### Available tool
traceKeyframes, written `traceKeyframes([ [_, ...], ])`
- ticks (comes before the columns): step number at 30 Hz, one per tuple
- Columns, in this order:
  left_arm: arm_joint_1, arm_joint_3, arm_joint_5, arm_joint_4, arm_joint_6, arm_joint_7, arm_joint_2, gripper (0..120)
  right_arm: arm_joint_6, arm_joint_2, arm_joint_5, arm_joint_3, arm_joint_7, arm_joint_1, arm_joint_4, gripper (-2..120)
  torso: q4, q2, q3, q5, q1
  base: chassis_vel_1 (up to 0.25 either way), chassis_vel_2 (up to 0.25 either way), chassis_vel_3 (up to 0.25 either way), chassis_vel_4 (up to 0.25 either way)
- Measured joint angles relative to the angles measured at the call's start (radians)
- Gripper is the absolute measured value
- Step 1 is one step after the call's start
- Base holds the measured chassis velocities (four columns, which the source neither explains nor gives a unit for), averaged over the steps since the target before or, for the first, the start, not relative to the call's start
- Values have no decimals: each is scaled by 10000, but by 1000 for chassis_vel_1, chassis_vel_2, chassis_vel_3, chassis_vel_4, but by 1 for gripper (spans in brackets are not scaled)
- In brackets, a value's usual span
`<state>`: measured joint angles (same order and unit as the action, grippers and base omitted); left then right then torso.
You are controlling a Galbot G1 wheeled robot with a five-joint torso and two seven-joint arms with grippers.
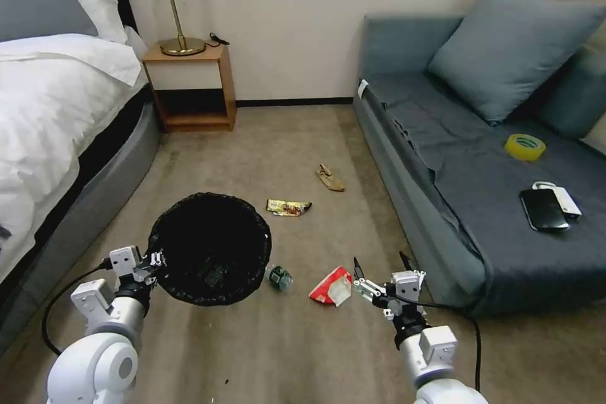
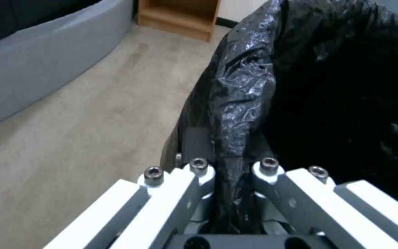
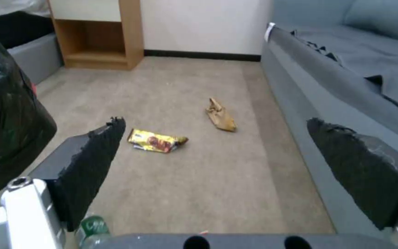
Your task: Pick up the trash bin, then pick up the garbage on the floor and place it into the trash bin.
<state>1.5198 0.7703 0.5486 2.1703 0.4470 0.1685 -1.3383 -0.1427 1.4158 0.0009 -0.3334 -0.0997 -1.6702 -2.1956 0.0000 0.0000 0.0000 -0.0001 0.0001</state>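
The trash bin (image 1: 211, 246), round and lined with a wrinkly black bag, hangs above the carpet at the left. My left gripper (image 1: 158, 260) is shut on its left rim (image 2: 236, 114). The garbage lies on the floor: a red-and-white carton (image 1: 331, 286), a clear bottle with a green label (image 1: 278, 277) partly under the bin's edge, a gold wrapper (image 1: 288, 207) and a tan scrap (image 1: 330, 178). My right gripper (image 1: 380, 263) stands open just right of the carton, nothing between its fingers (image 3: 93, 155). The wrapper (image 3: 157, 141) and scrap (image 3: 220, 116) lie ahead of it.
A grey sofa (image 1: 442, 202) runs along the right, holding a yellow tape roll (image 1: 524, 146) and a black phone (image 1: 543, 209). A bed (image 1: 63, 139) borders the left. A wooden nightstand (image 1: 189, 85) with a lamp stands at the back wall. Open carpet lies between.
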Motion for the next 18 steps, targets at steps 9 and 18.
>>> traceKeyframes([
  [9,53,72,2,-2,-59,-119,-3,4,31,-71,-13,459,-138,323,506,100,0,-1,1,-1,1,-124,121,136,-136],
  [18,56,126,-338,-34,-265,-488,17,4,-800,-658,1043,1838,-1386,1715,2095,100,0,1,-1,0,0,-8,14,6,-13],
])
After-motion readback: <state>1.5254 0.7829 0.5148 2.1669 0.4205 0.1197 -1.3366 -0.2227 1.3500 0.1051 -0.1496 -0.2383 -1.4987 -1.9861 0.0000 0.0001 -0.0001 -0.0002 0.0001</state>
